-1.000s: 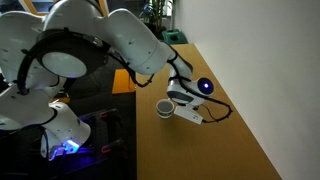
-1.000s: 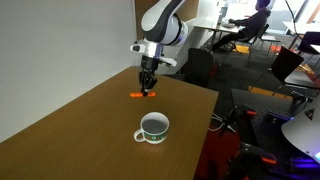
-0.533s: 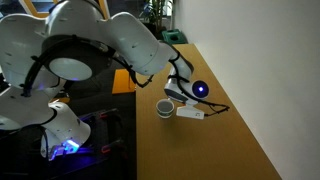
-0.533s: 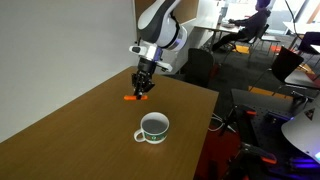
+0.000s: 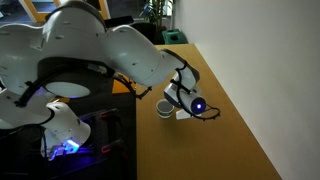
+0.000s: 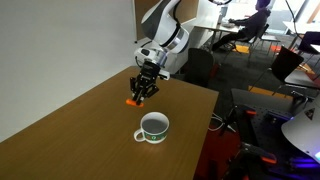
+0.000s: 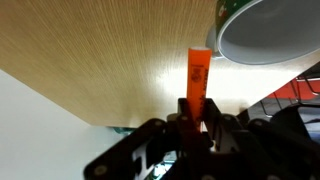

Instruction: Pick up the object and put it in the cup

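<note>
Near the cup, my gripper is closed on the orange stick. Its near end is hidden between my jaws; the rest juts out past them toward the cup's rim, not touching it. The wrist view cuts the cup off at the frame's edge, and in an exterior view my arm blocks the stick entirely.

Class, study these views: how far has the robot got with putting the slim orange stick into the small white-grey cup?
Done: the gripper is shut on the slim orange stick. In hand: the stick is held over the wooden table, short of the small white-grey cup. Left: bring it above the cup's dark interior and release.
</note>
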